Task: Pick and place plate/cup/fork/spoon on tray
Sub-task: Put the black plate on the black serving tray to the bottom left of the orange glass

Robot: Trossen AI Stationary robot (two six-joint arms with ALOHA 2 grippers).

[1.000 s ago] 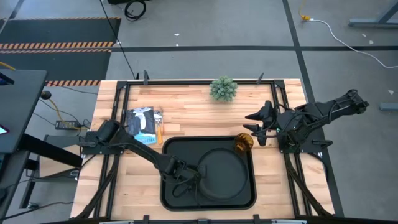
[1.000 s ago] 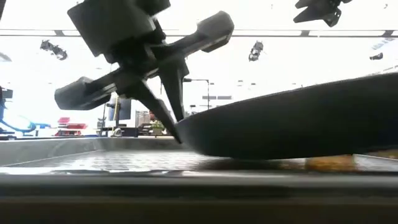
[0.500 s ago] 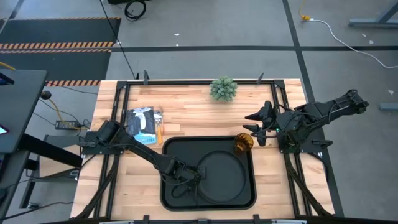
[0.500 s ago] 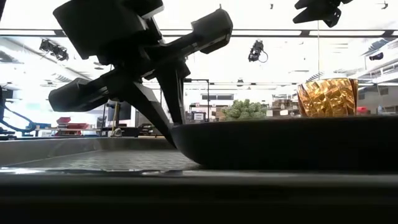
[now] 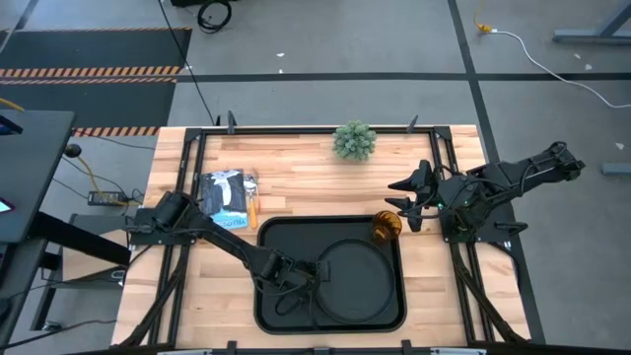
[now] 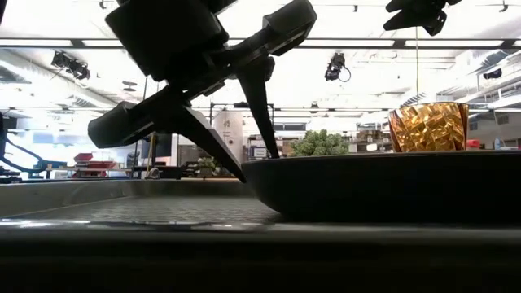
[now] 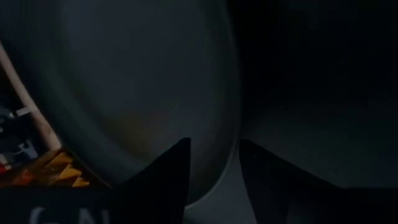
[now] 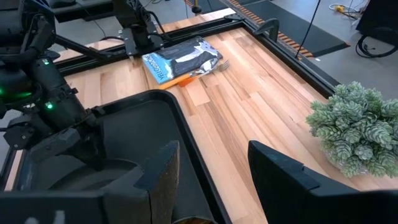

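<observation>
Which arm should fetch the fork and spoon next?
Left, probably. The left claw is open at the plate on the tray, nearer the blue packet with orange handles. The right claw hovers above the cup.

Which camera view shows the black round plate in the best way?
The high view: the plate shows whole, lying in the tray, the left gripper at its edge. The low view gives only its side, the left wrist view a dim part, the right wrist view a part of its rim.

- Tray (image 5: 271,237): large black rectangle, flat on bench.
- Plate (image 5: 352,281): round, black, flat in tray's right half.
- Cup (image 5: 385,226): amber tumbler, upright at tray's far right corner.
</observation>
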